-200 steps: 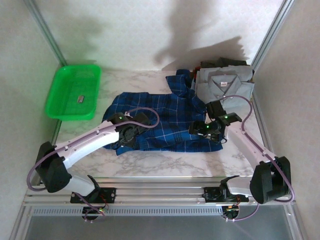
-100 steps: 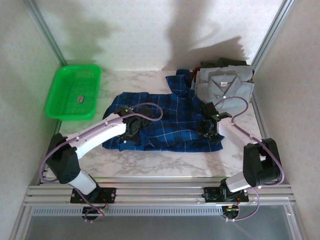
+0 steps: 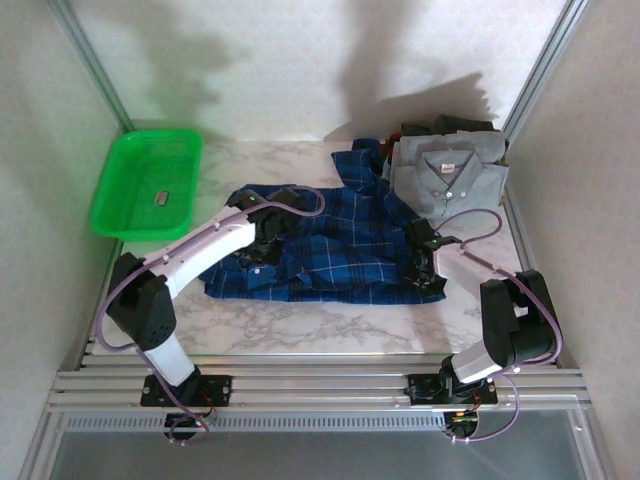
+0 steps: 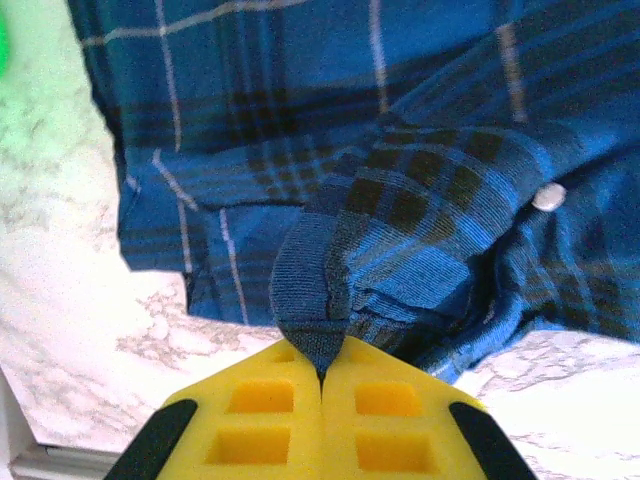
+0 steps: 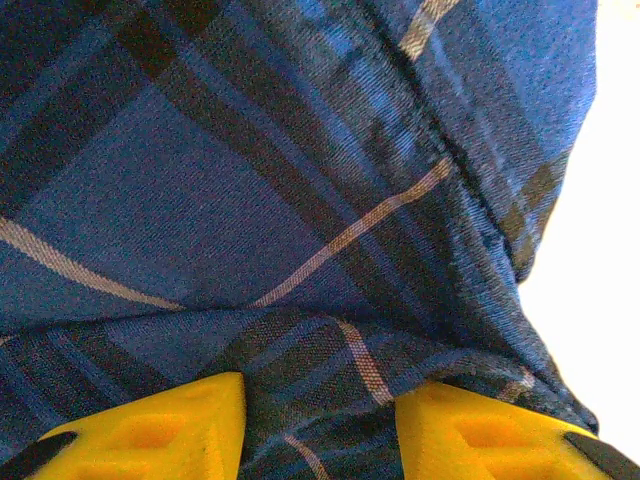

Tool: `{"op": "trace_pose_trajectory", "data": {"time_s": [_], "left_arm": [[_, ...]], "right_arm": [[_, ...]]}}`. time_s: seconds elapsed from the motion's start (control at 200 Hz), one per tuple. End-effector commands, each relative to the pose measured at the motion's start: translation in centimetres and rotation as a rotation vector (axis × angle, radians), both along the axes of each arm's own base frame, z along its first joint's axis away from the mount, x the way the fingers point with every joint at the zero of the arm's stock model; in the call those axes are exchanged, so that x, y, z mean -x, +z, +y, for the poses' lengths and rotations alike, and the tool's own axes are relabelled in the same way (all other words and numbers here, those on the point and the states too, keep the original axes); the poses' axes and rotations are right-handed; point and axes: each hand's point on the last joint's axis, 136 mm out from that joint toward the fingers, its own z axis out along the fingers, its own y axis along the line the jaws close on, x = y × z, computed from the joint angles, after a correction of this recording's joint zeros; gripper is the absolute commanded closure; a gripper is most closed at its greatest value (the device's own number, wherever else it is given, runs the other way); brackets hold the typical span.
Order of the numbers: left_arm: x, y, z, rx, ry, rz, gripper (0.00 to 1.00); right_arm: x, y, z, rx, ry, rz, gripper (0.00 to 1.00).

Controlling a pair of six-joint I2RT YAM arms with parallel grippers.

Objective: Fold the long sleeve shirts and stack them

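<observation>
My left claw [image 4: 321,358] is clenched on a fold of the plaid shirt [image 3: 340,250] mid-table, my right claw [image 5: 320,410] straddles its hem, grip unclear; 1 grey shirt [image 3: 447,172] lies folded far right, this 1 unfinished.

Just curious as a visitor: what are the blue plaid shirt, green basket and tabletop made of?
Plaid shirt: woven cloth, matte; threads and soft creases show. Basket: probably plastic, bright even green, moulded rim. Tabletop: white with grey veins, marble-look; stone or laminate, unclear.
</observation>
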Motion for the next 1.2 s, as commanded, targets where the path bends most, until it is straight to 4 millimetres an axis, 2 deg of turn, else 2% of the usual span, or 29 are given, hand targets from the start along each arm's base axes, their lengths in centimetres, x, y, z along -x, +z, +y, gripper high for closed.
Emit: {"op": "trace_pose_trajectory", "data": {"time_s": [0.0, 0.195, 0.285, 0.34, 0.516, 0.731, 0.816, 0.916, 1.111, 1.191], "left_arm": [[-0.9, -0.3, -1.5, 0.014, -0.087, 0.039, 1.0], [-1.6, -3.1, -1.4, -0.036, -0.131, 0.123, 1.0], [-2.0, -3.7, -0.5, -0.065, -0.114, 0.127, 1.0], [-2.5, -3.7, 0.7, -0.095, -0.083, 0.115, 1.0], [-3.0, -5.1, 3.0, -0.103, -0.023, 0.149, 1.0], [-2.4, -8.4, 3.7, -0.151, -0.054, 0.227, 1.0], [-2.4, -9.3, 4.2, -0.181, -0.069, 0.254, 1.0], [-2.8, -9.4, 5.0, -0.202, -0.072, 0.26, 1.0], [-3.7, -8.6, 7.2, -0.191, -0.018, 0.246, 1.0], [-3.7, -8.3, 7.3, -0.163, -0.013, 0.245, 1.0]], "right_arm": [[-0.2, 0.5, -0.7, 0.021, -0.019, -0.024, 0.56], [0.3, 0.0, -0.8, 0.025, -0.012, -0.006, 0.57], [0.4, 0.0, -1.0, 0.035, -0.02, -0.006, 0.56], [0.5, -0.1, -1.3, 0.046, -0.03, -0.001, 0.57], [1.0, -0.7, -2.7, 0.076, -0.093, 0.032, 0.56], [0.9, 0.0, -5.3, 0.139, -0.152, 0.023, 0.56], [0.9, -0.1, -5.6, 0.144, -0.152, 0.023, 0.55], [1.3, -0.4, -5.9, 0.157, -0.16, 0.037, 0.61], [1.4, -0.4, -5.9, 0.158, -0.175, 0.047, 0.6], [1.4, -0.3, -6.0, 0.161, -0.172, 0.05, 0.6]]}}
